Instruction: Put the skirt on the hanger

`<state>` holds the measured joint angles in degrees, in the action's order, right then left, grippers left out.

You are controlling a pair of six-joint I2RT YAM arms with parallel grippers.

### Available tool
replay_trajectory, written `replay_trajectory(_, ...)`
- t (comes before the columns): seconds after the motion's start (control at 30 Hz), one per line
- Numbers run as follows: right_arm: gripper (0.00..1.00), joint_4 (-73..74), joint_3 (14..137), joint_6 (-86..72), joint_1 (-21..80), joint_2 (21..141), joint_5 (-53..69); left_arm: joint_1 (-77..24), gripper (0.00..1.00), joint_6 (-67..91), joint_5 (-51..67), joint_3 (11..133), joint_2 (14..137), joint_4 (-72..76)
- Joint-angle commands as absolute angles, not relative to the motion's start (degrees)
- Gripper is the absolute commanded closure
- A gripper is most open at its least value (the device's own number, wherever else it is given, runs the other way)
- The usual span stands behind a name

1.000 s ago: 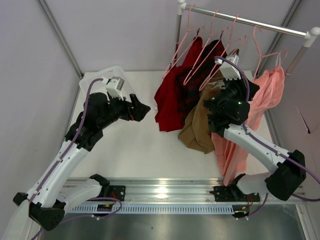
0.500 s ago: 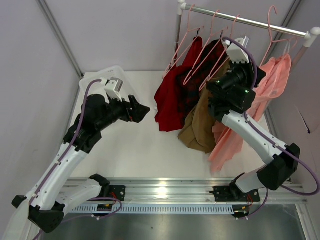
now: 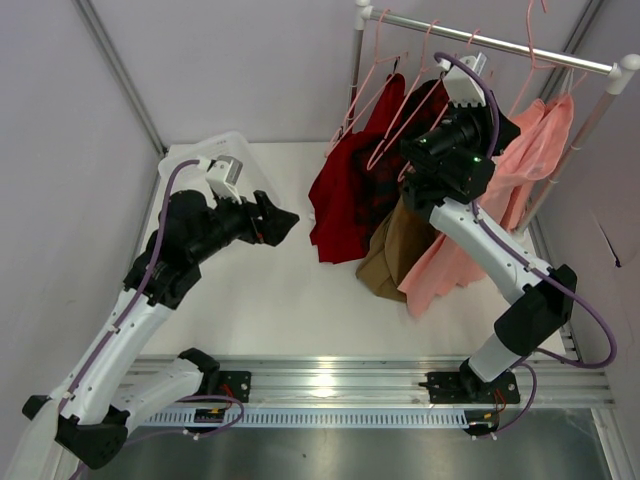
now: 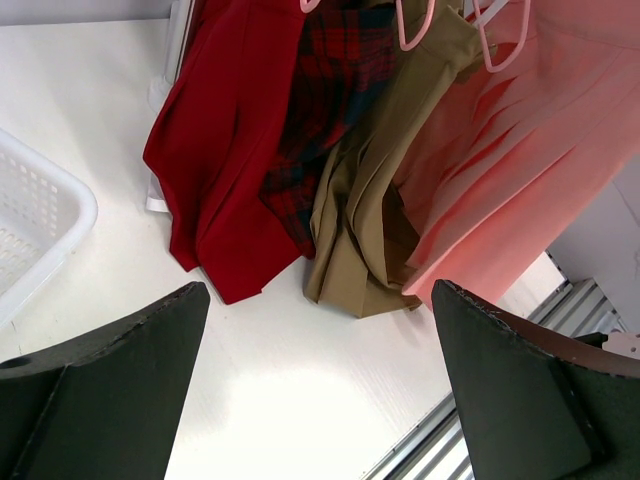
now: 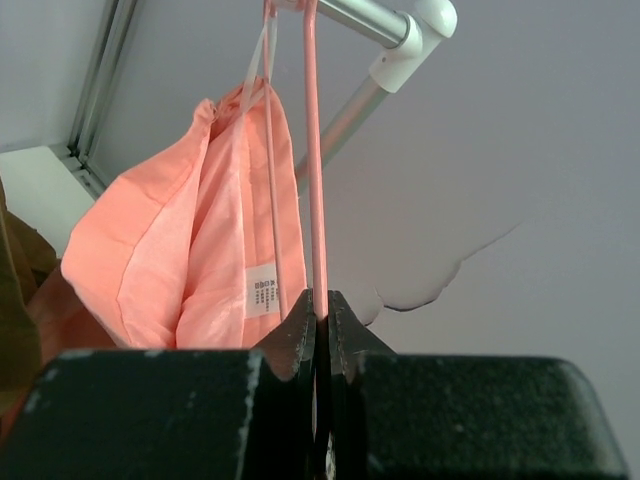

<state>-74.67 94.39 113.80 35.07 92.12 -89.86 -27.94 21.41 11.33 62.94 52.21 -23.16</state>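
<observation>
Right wrist view: skirt (image 5: 180,250) hung on hanger (image 5: 313,150), which is pinched by right gripper (image 5: 322,300) below rail (image 5: 365,20); hooking judged outstanding. Left gripper (image 4: 315,290) spread, empty.

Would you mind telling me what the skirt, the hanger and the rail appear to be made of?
The skirt looks like thin woven cloth, matte salmon-pink: it hangs in soft folds with a sewn label. The hanger is a slim pale-pink rod, coated wire or plastic; I cannot tell which. The rail looks like metal tube, silvery and glossy.
</observation>
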Motion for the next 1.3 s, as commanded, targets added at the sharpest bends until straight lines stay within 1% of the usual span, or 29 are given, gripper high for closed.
replay_trajectory(0.0, 1.00, -88.86, 93.00, 110.49, 34.54, 88.34, -100.72, -27.51, 0.01, 21.36, 13.01, 62.58, 50.80, -20.83)
replay_trajectory(0.23, 1.00, -88.59, 87.19, 100.64, 35.07, 85.69, -100.90, -27.60, 0.01, 21.80, 14.24, 62.58, 50.98, -20.48)
replay_trajectory(0.4, 1.00, -88.68, 88.59, 104.15, 34.45, 90.25, -100.99, -27.51, 0.01, 22.15, 14.06, 63.02, 51.41, -20.48)
replay_trajectory(0.5, 1.00, -88.77, 89.03, 102.14, 33.40, 90.70, -100.99, -27.60, 0.01, 22.24, 13.45, 63.89, 51.94, -21.00)
replay_trajectory(0.57, 1.00, -88.68, 91.49, 102.56, 32.00, 91.14, -100.81, -27.60, 0.01, 22.15, 12.92, 63.90, 51.94, -21.18)
replay_trajectory(0.67, 1.00, -88.86, 94.92, 109.85, 30.15, 93.60, -100.55, -27.60, 0.00, 22.24, 11.78, 63.90, 51.94, -21.18)
replay_trajectory(0.73, 1.00, -88.33, 93.79, 107.33, 29.36, 92.56, -100.72, -27.51, 0.01, 22.32, 11.08, 64.25, 52.56, -21.01)
replay_trajectory(0.87, 1.00, -88.42, 95.09, 108.89, 27.16, 93.60, -99.24, -27.60, 0.01, 22.41, 10.02, 63.72, 52.91, -21.00)
replay_trajectory(0.93, 1.00, -84.49, 94.40, 108.29, 27.16, 93.34, -96.51, -27.60, 0.01, 22.41, 9.32, 64.07, 52.91, -21.09)
replay_trajectory(0.97, 1.00, -80.37, 93.35, 104.54, 27.25, 92.73, -95.81, -27.60, 0.01, 22.41, 9.06, 64.16, 52.91, -21.18)
replay_trajectory(1.0, 1.00, -69.19, 92.30, 101.28, 27.94, 91.85, -93.36, -27.60, 0.01, 22.33, 8.79, 64.07, 52.82, -21.18)
replay_trajectory(1.03, 1.00, -60.99, 91.15, 96.46, 28.56, 90.71, -92.21, -27.60, 0.01, 22.32, 8.53, 63.99, 52.82, -21.27)
replay_trajectory(1.07, 1.00, -51.25, 90.53, 84.67, 29.26, 89.49, -91.07, -27.51, 0.01, 22.32, 8.35, 63.98, 52.91, -21.27)
replay_trajectory(1.1, 1.00, -33.05, 90.61, 77.50, 30.66, 86.69, -89.75, -27.60, 0.01, 22.32, 8.35, 64.07, 53.08, -21.27)
replay_trajectory(1.13, 1.00, -22.61, 91.83, 68.73, 30.93, 85.09, -86.87, -27.60, 0.01, 22.32, 8.18, 64.25, 53.26, -21.18)
replay_trajectory(1.17, 1.00, -8.93, 94.63, 45.85, 30.94, 84.03, -85.44, -27.60, 0.01, 22.32, 8.09, 64.25, 53.52, -21.36)
replay_trajectory(1.2, 1.00, 18.18, 103.45, 33.44, 30.15, 82.98, -83.43, -27.60, 0.01, 22.24, 7.91, 64.42, 54.05, -21.62)
replay_trajectory(1.23, 1.00, 30.03, 108.15, 22.44, 29.36, 82.97, -74.79, -27.60, 0.01, 22.15, 7.74, 64.95, 54.23, -21.80)
replay_trajectory(1.27, 1.00, 39.28, 111.76, 14.32, 27.96, 82.79, -69.05, -27.60, 0.01, 22.06, 7.39, 64.95, 54.32, -21.97)
